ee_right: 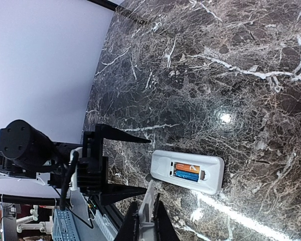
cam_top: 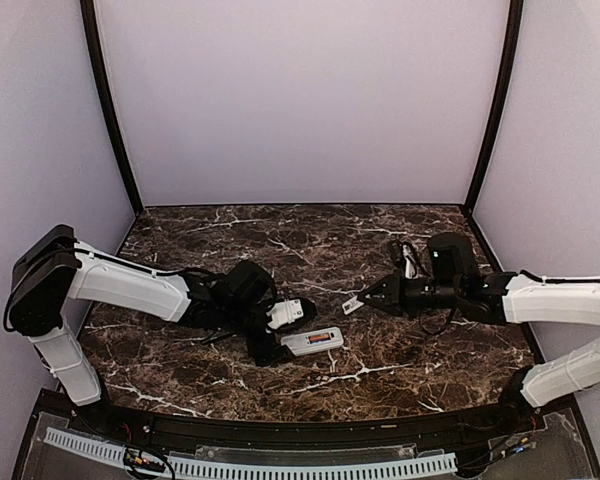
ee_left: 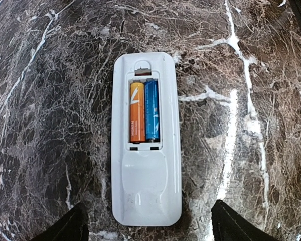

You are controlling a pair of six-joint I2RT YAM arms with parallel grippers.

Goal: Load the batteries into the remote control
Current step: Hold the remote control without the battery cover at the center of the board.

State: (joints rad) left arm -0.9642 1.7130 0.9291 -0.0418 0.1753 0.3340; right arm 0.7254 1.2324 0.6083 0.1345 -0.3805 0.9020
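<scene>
The remote control (cam_top: 312, 341) lies back-up on the marble table (cam_top: 400, 360), just beyond the tips of the left gripper (cam_top: 277, 335). It is well apart from the right gripper (cam_top: 365, 298), which pinches a small white battery cover (cam_top: 352, 304) at its tips. From the left wrist, we see the remote centred between the two fingers (ee_left: 70, 227), which stand wide and touch neither side of it. The orange battery (ee_left: 137, 111) and the blue battery (ee_left: 152, 110) lie side by side in the bay, ahead of the fingertips. We judge both cells seated, so the step in hand is to bring the left gripper around the remote and close it to hold the remote steady: fingers wide until they straddle it, so that neither tip nudges the case. From the right wrist, the narrow fingers (ee_right: 163, 226) clamp the cover edge-on, and the remote lies ahead of them, a little to one side, bay facing up. If the cover goes on next, we would lay it flat first, line its tabs with the slots at the bay's end, and press lightly, lest the remote slide.
</scene>
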